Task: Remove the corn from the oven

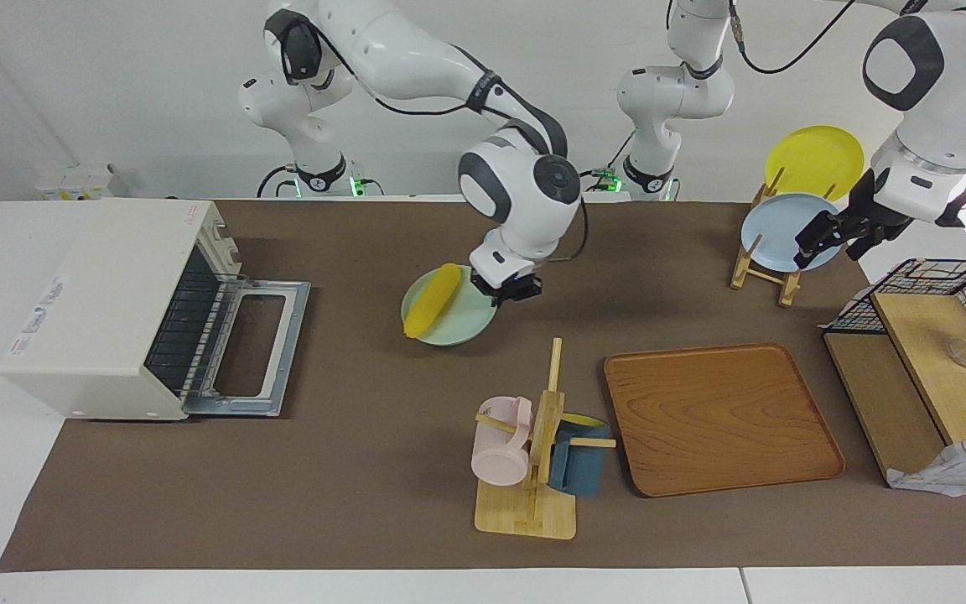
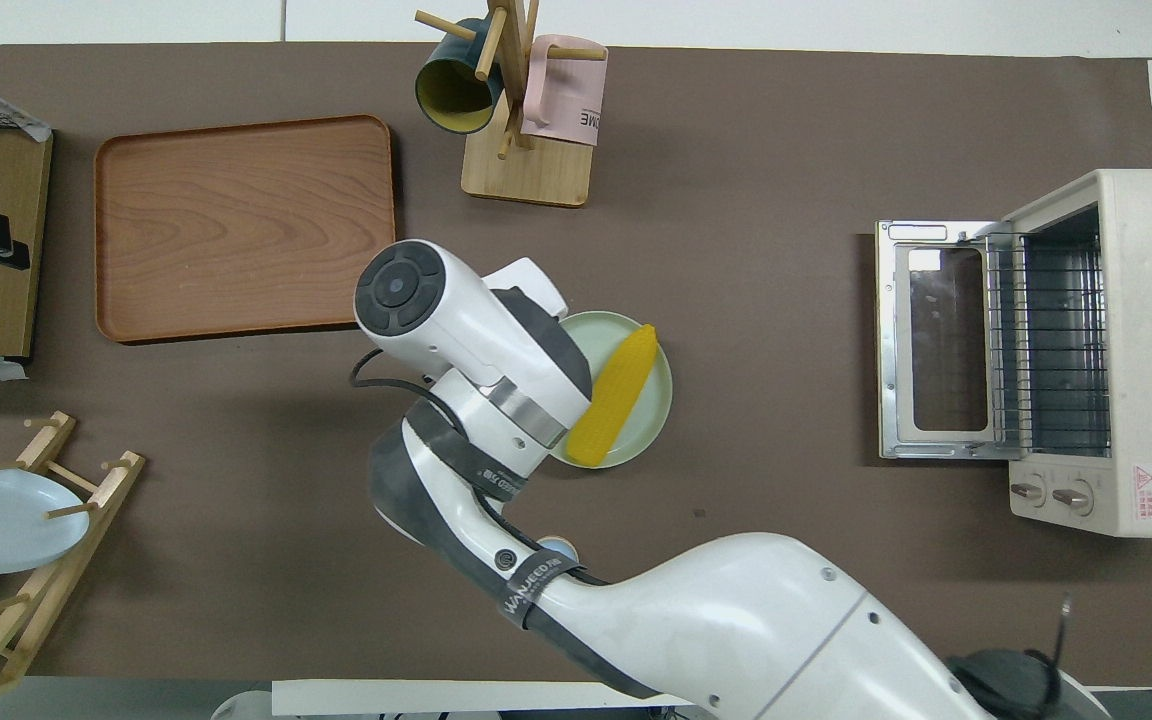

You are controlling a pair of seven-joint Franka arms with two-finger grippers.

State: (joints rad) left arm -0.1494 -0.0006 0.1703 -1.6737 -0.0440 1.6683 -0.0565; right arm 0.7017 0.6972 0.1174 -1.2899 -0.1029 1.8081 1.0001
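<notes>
The corn point(image 1: 433, 299) point(image 2: 618, 395) lies on a pale green plate point(image 1: 462, 323) point(image 2: 656, 415) on the table's middle, outside the oven. The oven point(image 1: 106, 310) point(image 2: 1151, 330) stands at the right arm's end of the table. Its door point(image 1: 257, 348) point(image 2: 936, 340) is dropped flat and its wire rack is bare. My right gripper point(image 1: 510, 291) is low at the plate's rim, beside the corn; its own hand hides it in the overhead view. My left gripper point(image 1: 839, 235) is open and empty, high up over the black wire basket and wooden boards.
A wooden tray point(image 1: 722, 419) and a mug rack point(image 1: 529, 445) with a pink and a blue mug are farther from the robots than the green plate. A plate rack, a black wire basket point(image 1: 936, 285) and wooden boards stand at the left arm's end.
</notes>
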